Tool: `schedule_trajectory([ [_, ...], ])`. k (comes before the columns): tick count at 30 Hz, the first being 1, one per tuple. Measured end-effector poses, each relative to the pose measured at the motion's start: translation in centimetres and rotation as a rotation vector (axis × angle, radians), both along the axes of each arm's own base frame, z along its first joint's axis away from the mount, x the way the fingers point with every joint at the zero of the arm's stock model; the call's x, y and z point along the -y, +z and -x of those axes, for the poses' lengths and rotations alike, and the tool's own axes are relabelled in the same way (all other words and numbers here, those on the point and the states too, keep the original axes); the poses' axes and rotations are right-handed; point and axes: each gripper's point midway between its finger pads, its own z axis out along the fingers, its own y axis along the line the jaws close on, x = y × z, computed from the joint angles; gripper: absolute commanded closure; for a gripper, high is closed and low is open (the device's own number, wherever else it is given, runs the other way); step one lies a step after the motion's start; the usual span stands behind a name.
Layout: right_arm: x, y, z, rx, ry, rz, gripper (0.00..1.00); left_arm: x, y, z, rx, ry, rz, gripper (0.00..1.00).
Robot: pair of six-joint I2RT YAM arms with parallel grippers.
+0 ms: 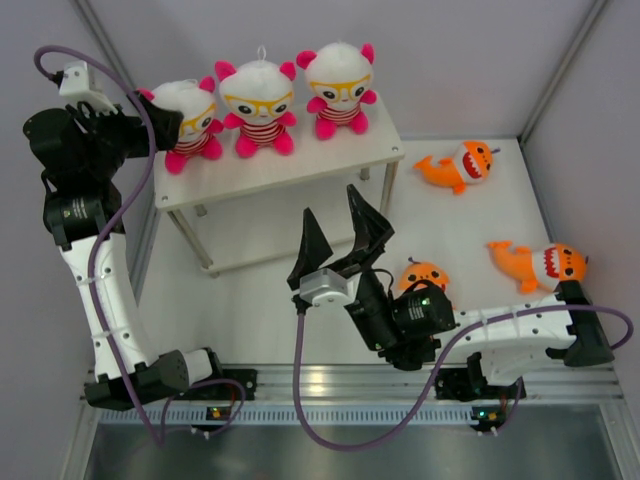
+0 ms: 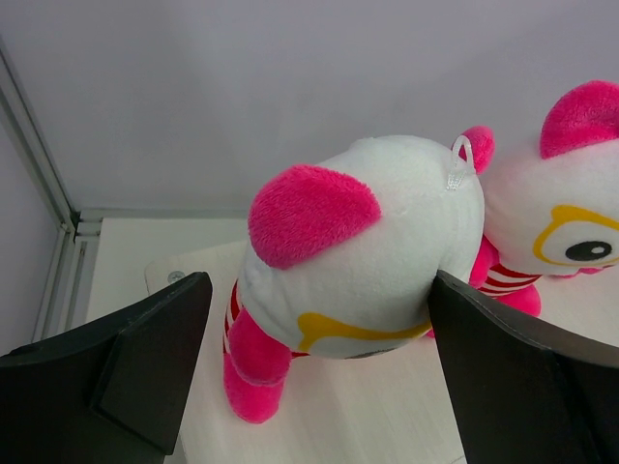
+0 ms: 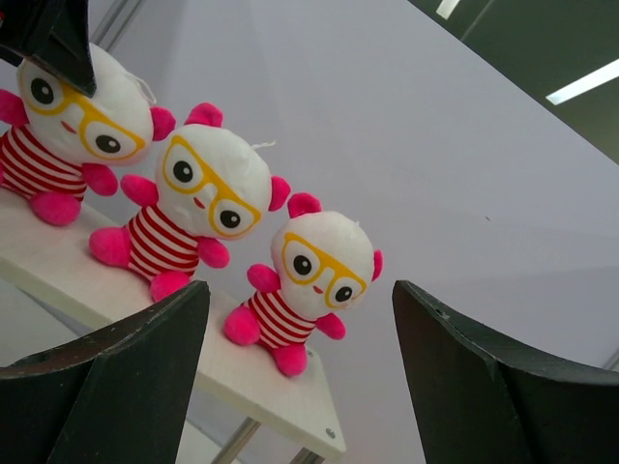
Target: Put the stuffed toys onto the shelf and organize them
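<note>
Three white-headed bears sit in a row on the top of the white shelf [image 1: 300,162]: left [image 1: 190,118], middle [image 1: 258,105], right [image 1: 340,90]. My left gripper [image 1: 165,128] is open around the left bear's head [image 2: 368,242]; its right finger touches the head and its left finger stands apart. The middle bear [image 2: 571,213] sits just beside it. My right gripper [image 1: 340,215] is open and empty in front of the shelf, facing the bears [image 3: 309,266]. Three orange sharks lie on the table: far right [image 1: 457,165], right [image 1: 540,263], and one [image 1: 425,273] half hidden behind my right arm.
Silver shelf legs [image 1: 190,240] stand left of my right gripper. Grey walls close in the left, back and right sides. The shelf's front right corner [image 3: 324,430] is near my right fingers. Purple cables loop from both arms.
</note>
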Motion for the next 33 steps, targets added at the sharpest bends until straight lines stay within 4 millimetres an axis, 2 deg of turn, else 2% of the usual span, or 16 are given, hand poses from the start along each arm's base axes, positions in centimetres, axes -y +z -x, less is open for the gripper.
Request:
schedule_trajectory([
  [10, -0.2, -0.2, -0.1, -0.005, 0.000, 0.012, 0.22, 0.0, 0.0, 0.0, 0.000, 0.000, 0.000, 0.02],
  [18, -0.2, -0.4, -0.3, -0.011, -0.008, 0.018, 0.22, 0.0, 1.1, 0.3, 0.024, 0.010, -0.007, 0.02],
  [33, -0.2, -0.6, -0.4, -0.014, -0.012, 0.028, 0.22, 0.1, 1.7, 0.6, 0.039, 0.007, -0.012, 0.02],
])
